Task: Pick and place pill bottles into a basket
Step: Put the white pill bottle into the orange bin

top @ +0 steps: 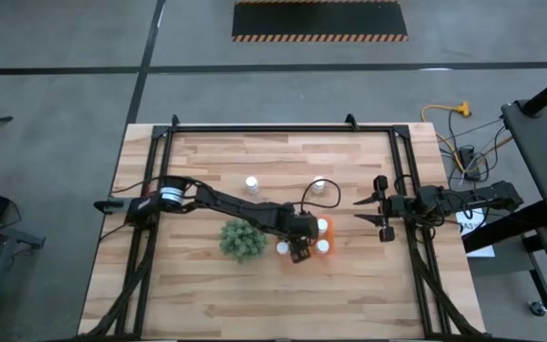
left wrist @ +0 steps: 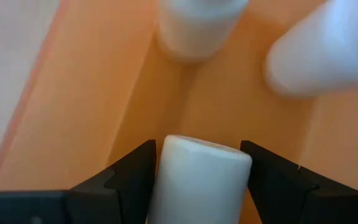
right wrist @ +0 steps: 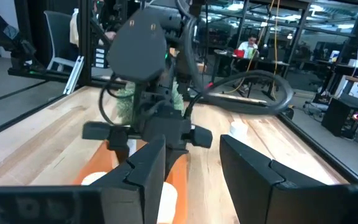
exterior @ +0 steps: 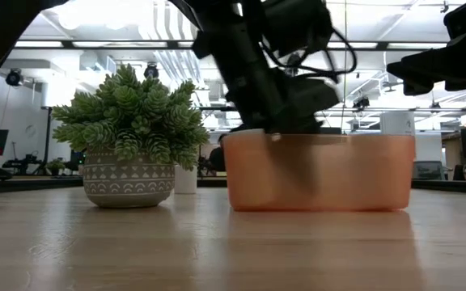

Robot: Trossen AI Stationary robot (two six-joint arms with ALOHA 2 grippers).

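The left gripper (left wrist: 197,171) is holding a bottle (left wrist: 194,186) between its fingers (left wrist: 126,177), partly spread around it, low inside the basket (exterior: 322,174), with the bottle's long axis running out along the fingers toward the basket floor, so letting go is what looks due next. Two more bottles (left wrist: 197,25) are sitting just beyond in the basket, two others (top: 252,183) are waiting on the table (top: 207,285) farther off, and the right gripper (top: 380,216) is held level, partly open and empty, beside the basket.

We see a grey floor (top: 55,104) with a hazard-striped mat (top: 319,20), bright ceiling lights (exterior: 95,16), glass partitions (right wrist: 284,37), and a yellow cable (top: 444,112) by the table.
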